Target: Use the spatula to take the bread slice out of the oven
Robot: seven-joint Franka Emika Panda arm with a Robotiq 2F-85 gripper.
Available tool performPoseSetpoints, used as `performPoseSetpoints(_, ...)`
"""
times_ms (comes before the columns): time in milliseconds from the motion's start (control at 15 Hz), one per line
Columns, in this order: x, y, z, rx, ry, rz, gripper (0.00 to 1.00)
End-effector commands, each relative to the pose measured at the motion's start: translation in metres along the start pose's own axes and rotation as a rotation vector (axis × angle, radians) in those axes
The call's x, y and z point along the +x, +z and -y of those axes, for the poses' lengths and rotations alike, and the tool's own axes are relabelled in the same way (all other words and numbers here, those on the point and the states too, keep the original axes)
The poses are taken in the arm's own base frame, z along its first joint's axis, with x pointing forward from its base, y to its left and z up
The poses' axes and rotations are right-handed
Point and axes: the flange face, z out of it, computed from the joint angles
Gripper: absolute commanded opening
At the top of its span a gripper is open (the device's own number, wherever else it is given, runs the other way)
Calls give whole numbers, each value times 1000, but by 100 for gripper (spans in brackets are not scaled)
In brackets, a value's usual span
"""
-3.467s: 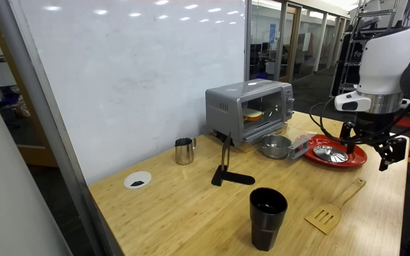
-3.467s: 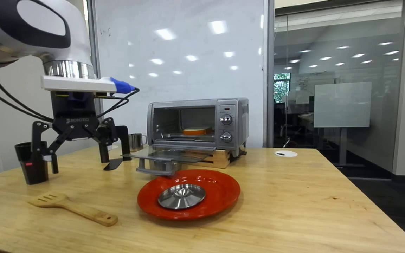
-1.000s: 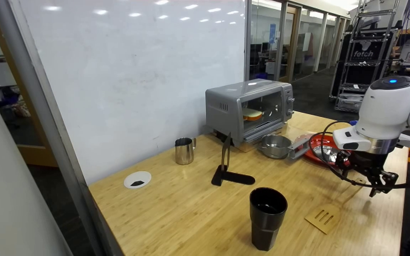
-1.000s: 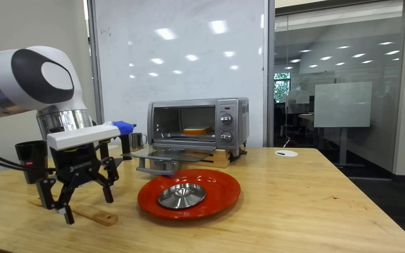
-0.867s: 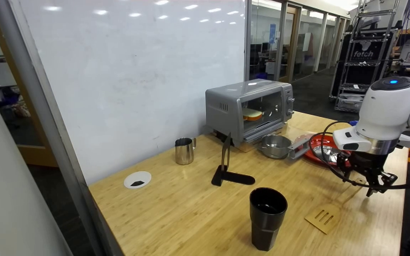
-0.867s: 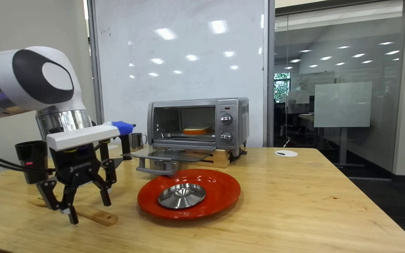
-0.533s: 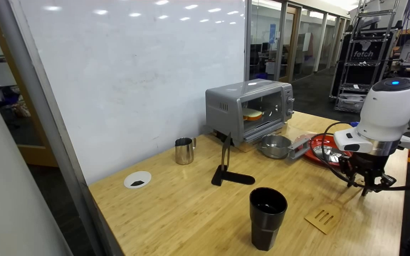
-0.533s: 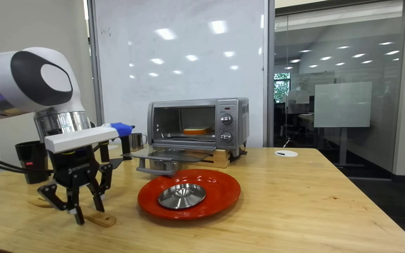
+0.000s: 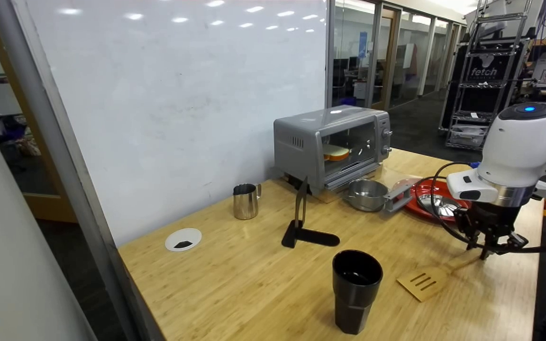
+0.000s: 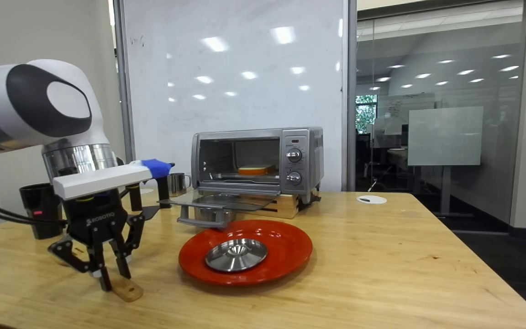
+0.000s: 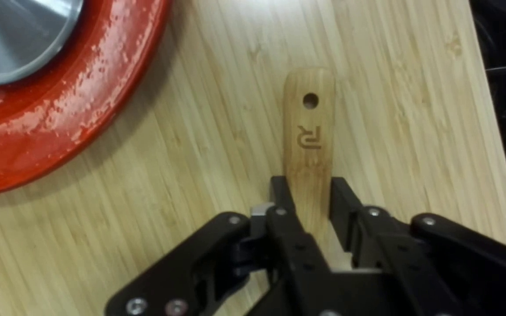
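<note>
The claw (image 11: 309,199) grips the wooden spatula (image 11: 309,145). Well away from the claw, the toaster oven (image 9: 297,161) holds the bread slice (image 10: 256,170).

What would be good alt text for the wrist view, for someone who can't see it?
A black gripper pinches a wooden spatula handle, its holed end toward the top of the picture. Part of a red plate bearing a metal lid shows at upper left; the table beneath is pale wood.
</note>
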Motion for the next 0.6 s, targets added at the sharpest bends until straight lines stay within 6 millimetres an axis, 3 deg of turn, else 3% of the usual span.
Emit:
performPoseSetpoints(0, -7, -5, -11, 1, 101, -53, 7)
performPoseSetpoints(333, -3, -45, -30, 44, 197, -134, 7)
performPoseSetpoints(400, -4, -54, -28, 61, 206, -143, 7)
performPoseSetpoints(467, -7, -64, -12, 77, 222, -152, 7)
performPoseSetpoints(533, -8, -75, -20, 94, 235, -161, 7)
